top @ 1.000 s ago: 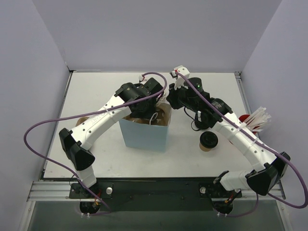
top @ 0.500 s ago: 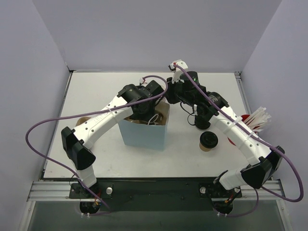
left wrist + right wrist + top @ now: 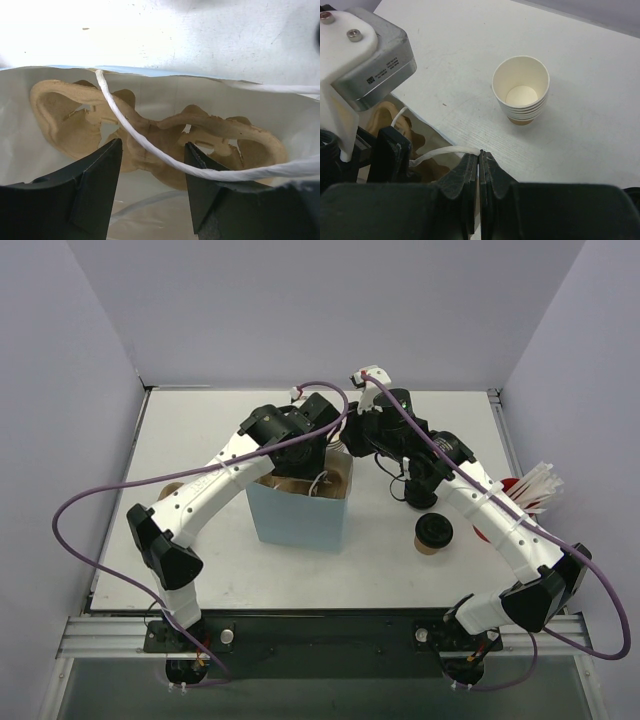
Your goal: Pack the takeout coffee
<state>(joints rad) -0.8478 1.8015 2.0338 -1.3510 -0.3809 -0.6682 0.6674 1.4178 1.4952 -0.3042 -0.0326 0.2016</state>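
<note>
The takeout coffee (image 3: 433,531), a tan cup with a black lid, stands on the table to the right of the light blue paper bag (image 3: 300,520). My right gripper (image 3: 480,154) is shut on the bag's white twisted handle (image 3: 440,152) at the bag's back right corner. My left gripper (image 3: 152,145) hangs open over the bag's mouth, the same white handle (image 3: 130,127) crossing between its fingers untouched. A brown pulp cup carrier (image 3: 165,130) lies inside the bag. Both grippers are apart from the coffee.
A stack of lidless white cups (image 3: 521,90) stands on the table behind the bag. A red object with white sticks (image 3: 530,488) lies at the right edge. A brown object (image 3: 170,490) shows partly under the left arm.
My right gripper has moved slightly back and to the left with the handle in its grip. The left wrist has shifted slightly back over the bag. The coffee has not moved.
</note>
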